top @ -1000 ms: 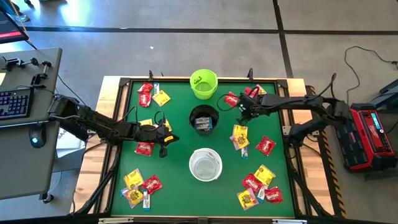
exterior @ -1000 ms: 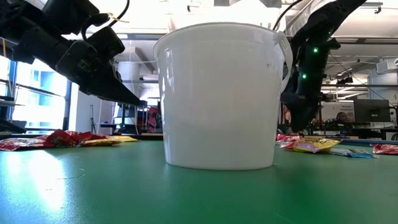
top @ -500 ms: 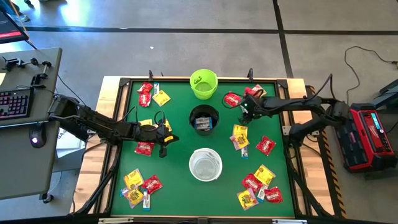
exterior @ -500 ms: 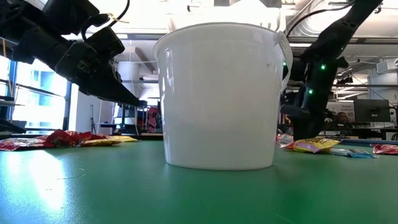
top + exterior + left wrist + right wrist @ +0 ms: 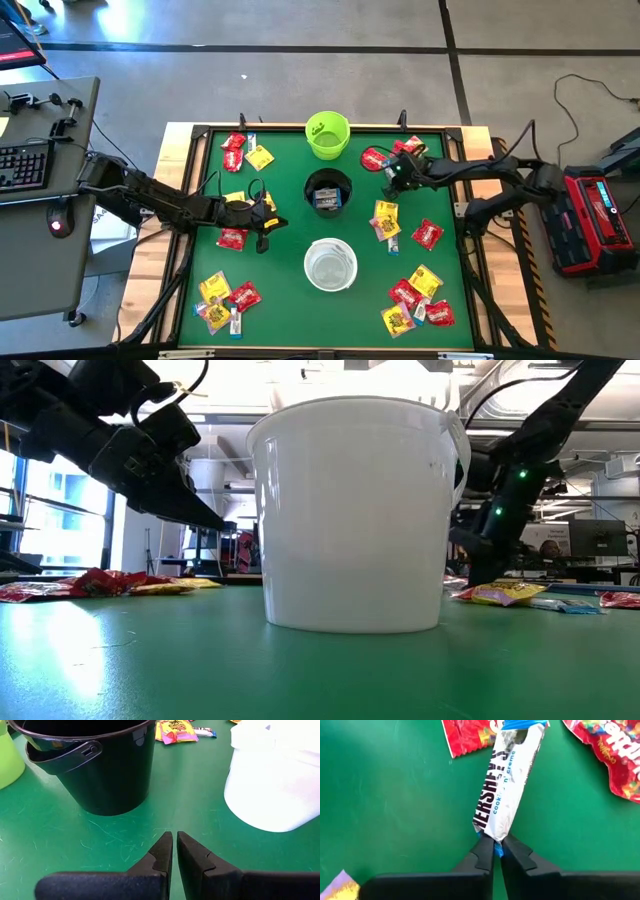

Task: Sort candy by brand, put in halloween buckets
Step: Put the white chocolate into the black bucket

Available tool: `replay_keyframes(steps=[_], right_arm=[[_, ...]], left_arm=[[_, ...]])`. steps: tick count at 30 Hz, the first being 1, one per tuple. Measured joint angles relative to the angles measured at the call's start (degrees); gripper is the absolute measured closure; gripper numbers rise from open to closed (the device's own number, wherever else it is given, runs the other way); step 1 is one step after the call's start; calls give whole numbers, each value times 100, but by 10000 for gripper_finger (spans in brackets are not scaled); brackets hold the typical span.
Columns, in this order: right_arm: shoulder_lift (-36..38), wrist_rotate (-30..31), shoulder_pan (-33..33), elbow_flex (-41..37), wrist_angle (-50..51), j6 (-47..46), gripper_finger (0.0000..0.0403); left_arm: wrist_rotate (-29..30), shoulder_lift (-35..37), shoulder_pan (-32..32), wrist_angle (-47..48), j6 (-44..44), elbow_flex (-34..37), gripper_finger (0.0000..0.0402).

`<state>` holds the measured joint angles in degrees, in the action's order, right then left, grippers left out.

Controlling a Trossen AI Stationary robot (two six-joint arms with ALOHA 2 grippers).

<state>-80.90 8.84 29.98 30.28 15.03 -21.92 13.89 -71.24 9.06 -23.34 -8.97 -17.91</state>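
Our right hand (image 5: pixel 494 851) was clenched on the end of a white candy bar (image 5: pixel 507 780) reading "HERSHEY'S", low over the green surface (image 5: pixel 280 270) beside red packets (image 5: pixel 374 158). Our left hand (image 5: pixel 174 851), pressed shut and empty, waited near the black bucket (image 5: pixel 327 192), which held a blue-and-white packet. Near it, the white bucket (image 5: pixel 330 264) and green bucket (image 5: pixel 327 134) looked empty.

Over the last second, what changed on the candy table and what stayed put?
The right gripper, shut on the end of a white Hershey's bar, came down a little toward the table top. The left gripper stayed shut and empty near the red packet. Buckets and other candy did not move.
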Motion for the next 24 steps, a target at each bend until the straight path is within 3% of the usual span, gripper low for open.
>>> replay_keyframes(steps=[10, 24], right_arm=[[-22, 213, -491, 393, 74, 240, 401], [-11, 1574, -1949, 2089, 1213, 404, 403]], left_arm=[[2, 0, 0, -2, -49, 0, 385], [24, 0, 0, -2, -62, 0, 385]])
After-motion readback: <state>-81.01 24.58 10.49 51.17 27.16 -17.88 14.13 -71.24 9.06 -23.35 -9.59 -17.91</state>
